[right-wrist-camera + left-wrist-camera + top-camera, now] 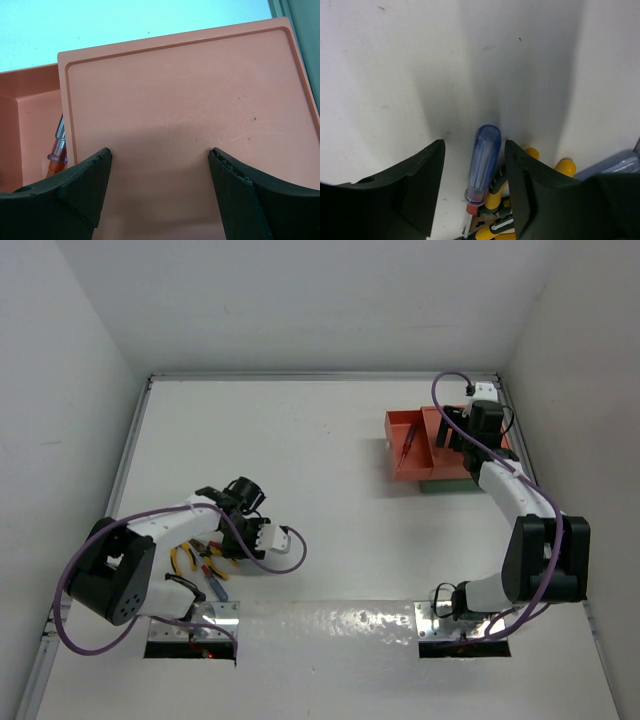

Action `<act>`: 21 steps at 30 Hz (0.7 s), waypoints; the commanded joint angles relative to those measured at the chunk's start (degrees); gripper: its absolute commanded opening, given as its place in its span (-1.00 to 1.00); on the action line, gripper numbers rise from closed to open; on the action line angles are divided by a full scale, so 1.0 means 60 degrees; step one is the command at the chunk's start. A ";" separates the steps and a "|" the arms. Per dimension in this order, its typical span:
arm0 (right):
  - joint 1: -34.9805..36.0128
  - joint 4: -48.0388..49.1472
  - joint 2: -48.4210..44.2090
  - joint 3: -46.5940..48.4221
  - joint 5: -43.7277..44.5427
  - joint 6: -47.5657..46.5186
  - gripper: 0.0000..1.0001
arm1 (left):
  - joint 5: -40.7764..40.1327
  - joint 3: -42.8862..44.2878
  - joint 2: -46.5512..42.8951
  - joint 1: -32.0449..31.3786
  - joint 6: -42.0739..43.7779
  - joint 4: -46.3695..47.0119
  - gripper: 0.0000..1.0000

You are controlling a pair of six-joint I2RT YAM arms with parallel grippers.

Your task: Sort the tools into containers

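A pile of tools lies on the table near the left arm: pliers with yellow handles and a blue-handled screwdriver. My left gripper is open, with its jaws on either side of the blue handle, not closed on it. In the top view it is over the pile. The orange-red tray sits on the dark green tray at the back right. My right gripper is open and empty above the flat closed top on the orange tray's right side. A clear-handled screwdriver lies in the left compartment.
A second blue handle shows at the right edge of the left wrist view. White walls enclose the table on the left, back and right. The trays stand close to the right wall.
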 commanded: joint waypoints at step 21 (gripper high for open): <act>-0.0056 -0.1626 0.0188 -0.0587 0.0005 -0.0088 0.55 | -0.0763 0.1788 0.1827 -0.0088 -0.1884 0.3043 -1.00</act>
